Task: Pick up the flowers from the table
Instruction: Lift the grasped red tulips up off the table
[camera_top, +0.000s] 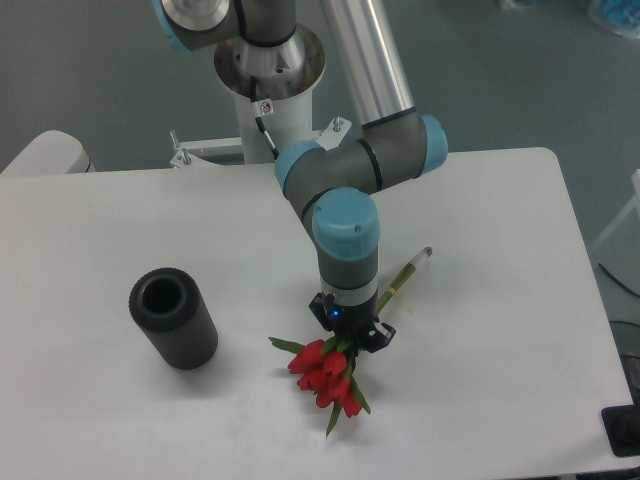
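Flowers (328, 375) lie on my worktop (110, 420) in the lower middle of the frame, red buds bunched toward the bottom and the green stems running up and to the right, with the pale band partway along them. They look flat on the surface, so by my reckoning the lift is not done; nothing shows them clear of the worktop.

Going from the left: the upper left corner of the worktop curves away, and below it is open white surface. Then comes a dark grey ribbed cylinder (174, 317), standing with its open mouth facing up, well apart from the buds. I judge it no obstacle to a straight rise, though a sweep leftward would meet it.

In the middle, my claw (350, 338) is down right over the bunch, just where the stems meet the buds. My wrist blocks the view of the fingers, so I cannot tell how far apart they stand, nor whether they have the stems between them. What is left, as I judge it, is to make sure of the grip and raise.

To the right the stem ends point toward wide bare surface, and the right edge runs down the frame, well apart from the bunch. The near edge at the bottom is closer to the buds.
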